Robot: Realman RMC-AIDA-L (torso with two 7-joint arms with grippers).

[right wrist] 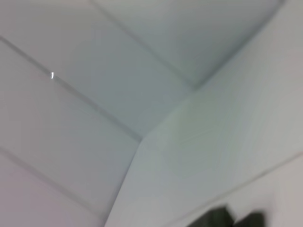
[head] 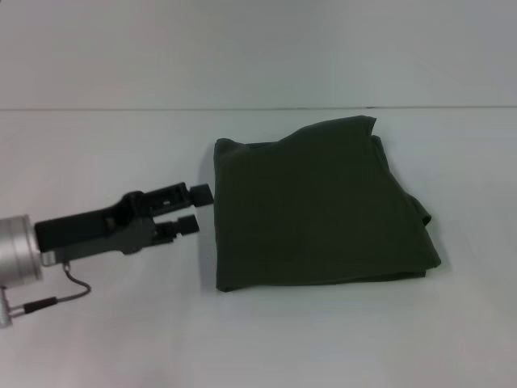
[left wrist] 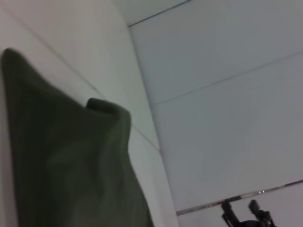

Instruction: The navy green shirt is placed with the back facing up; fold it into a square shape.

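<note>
The navy green shirt (head: 315,210) lies on the white table, folded into a rough square with its plain side up; no lettering shows. Its top right corner sticks up a little. My left gripper (head: 196,208) is just left of the shirt's left edge, low over the table, fingers open and empty, close to the cloth but apart from it. The shirt also shows in the left wrist view (left wrist: 66,165) as a dark fold. My right gripper is out of the head view.
The white table (head: 97,339) spreads all around the shirt, and its far edge meets a white wall (head: 242,48). A thin cable (head: 69,295) hangs under the left arm. The right wrist view shows white wall panels and dark gripper fingertips at the bottom edge.
</note>
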